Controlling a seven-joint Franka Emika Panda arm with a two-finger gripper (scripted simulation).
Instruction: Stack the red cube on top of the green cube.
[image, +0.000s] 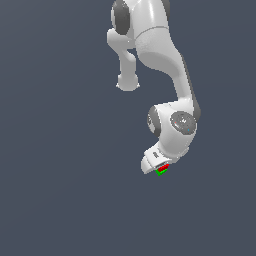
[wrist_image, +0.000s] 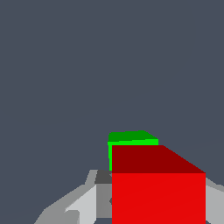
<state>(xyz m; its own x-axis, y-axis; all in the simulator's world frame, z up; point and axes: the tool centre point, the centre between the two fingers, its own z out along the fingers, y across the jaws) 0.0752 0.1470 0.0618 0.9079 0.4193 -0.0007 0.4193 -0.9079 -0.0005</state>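
The red cube (wrist_image: 158, 192) fills the space between my gripper's (wrist_image: 158, 210) grey fingers (wrist_image: 89, 202), which press against its sides; the gripper is shut on it. Past it, the green cube (wrist_image: 131, 138) shows only as a top strip and one thin side, mostly covered by the red one. In the exterior view the gripper (image: 159, 168) points down at the arm's low end. There the red cube (image: 164, 166) sits directly over the green cube (image: 160, 172) with no gap visible. Whether the two cubes touch, I cannot tell.
A plain dark grey-blue floor (image: 60, 200) surrounds the cubes. The white arm (image: 165, 55) rises above the gripper toward the exterior view's top.
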